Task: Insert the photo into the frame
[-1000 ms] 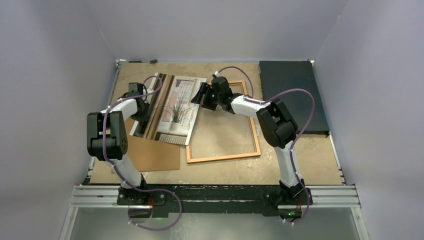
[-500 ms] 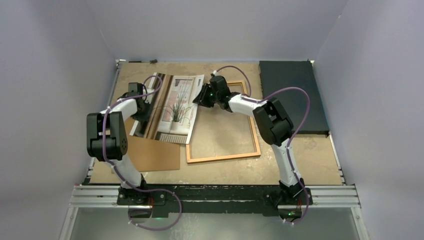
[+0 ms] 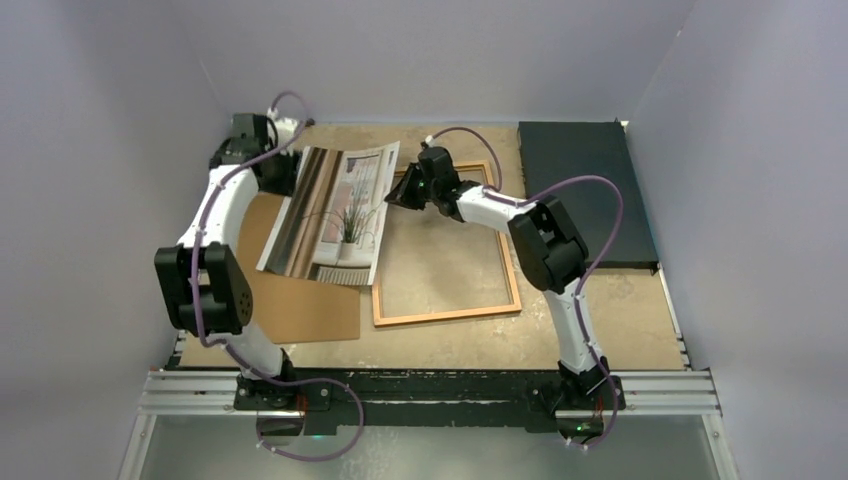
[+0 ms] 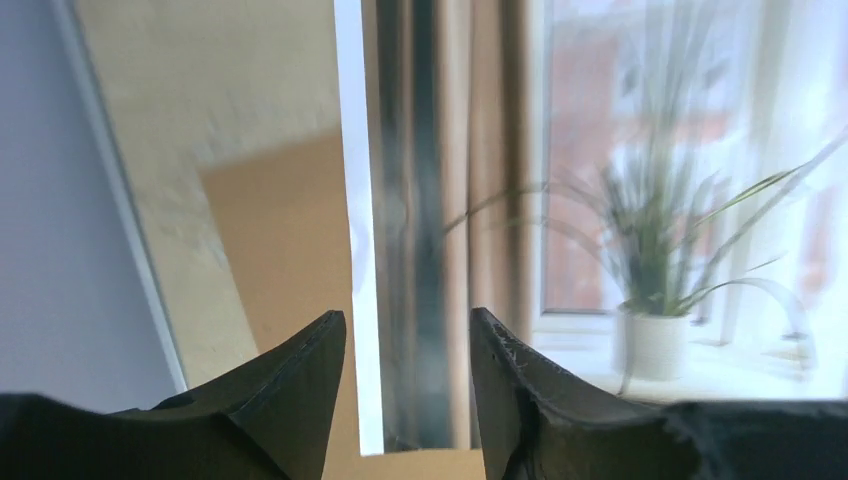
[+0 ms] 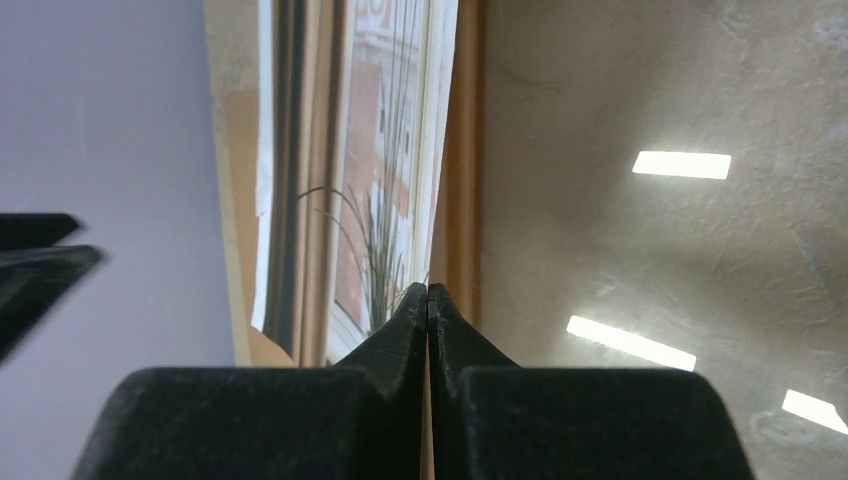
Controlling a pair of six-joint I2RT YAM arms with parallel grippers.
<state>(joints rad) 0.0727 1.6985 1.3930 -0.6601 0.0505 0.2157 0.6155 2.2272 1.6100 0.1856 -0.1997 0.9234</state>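
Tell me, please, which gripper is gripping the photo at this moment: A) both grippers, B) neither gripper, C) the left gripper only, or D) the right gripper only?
D: the right gripper has its fingers pressed together on the edge of the photo that lies next to the frame, while the left gripper is open above the photo's curtain side with nothing between its fingers.

We see white tubular links and bulky black joint housings on both the left arm (image 3: 215,205) and the right arm (image 3: 545,245). A purple cable (image 3: 595,180) loops along each. The left end effector (image 4: 405,325) and right end effector (image 5: 428,290) carry matte black, wedge-shaped fingers (image 4: 290,400), perhaps slightly scuffed at the edges, though blur makes that hard to judge.
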